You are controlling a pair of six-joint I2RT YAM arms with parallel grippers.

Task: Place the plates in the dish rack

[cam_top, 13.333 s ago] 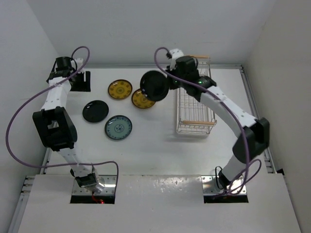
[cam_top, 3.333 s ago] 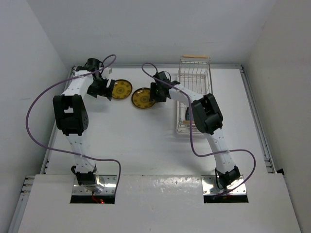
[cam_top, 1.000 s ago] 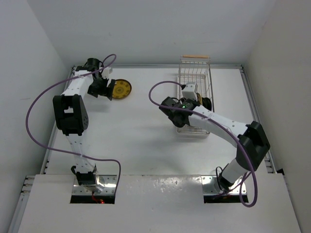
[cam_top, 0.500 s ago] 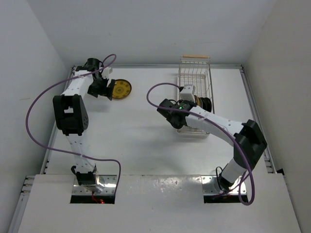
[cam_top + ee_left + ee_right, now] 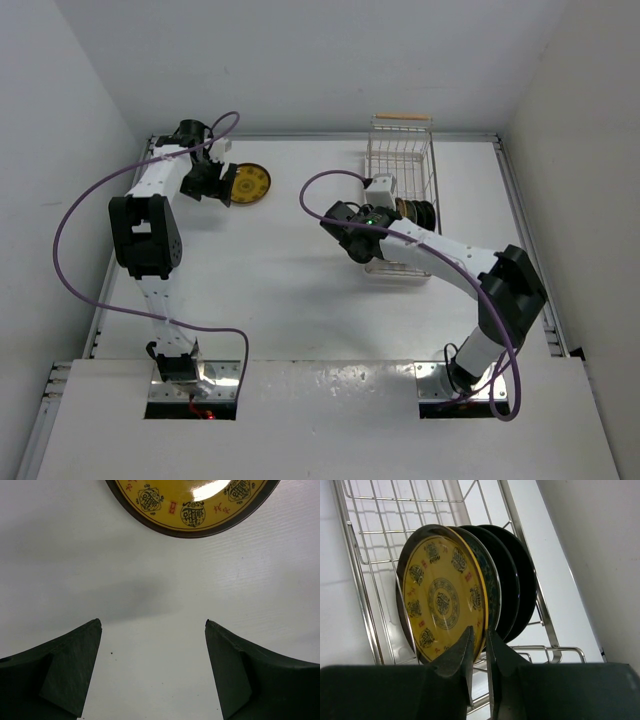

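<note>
In the dish rack (image 5: pixel 400 165), at the right side of the table (image 5: pixel 150 580), the right gripper (image 5: pixel 479 630) has its fingers almost together, with only a thin slit between them, at the lower rim of a yellow plate (image 5: pixel 442 602); whether they pinch it I cannot tell. This plate stands upright, with the teal plate (image 5: pixel 490 587) and two black plates (image 5: pixel 512 580) close behind it. Far at the left, the left gripper (image 5: pixel 152 625) is spread wide above the table, and the second yellow plate (image 5: pixel 195 505) lies flat just ahead, untouched.
</note>
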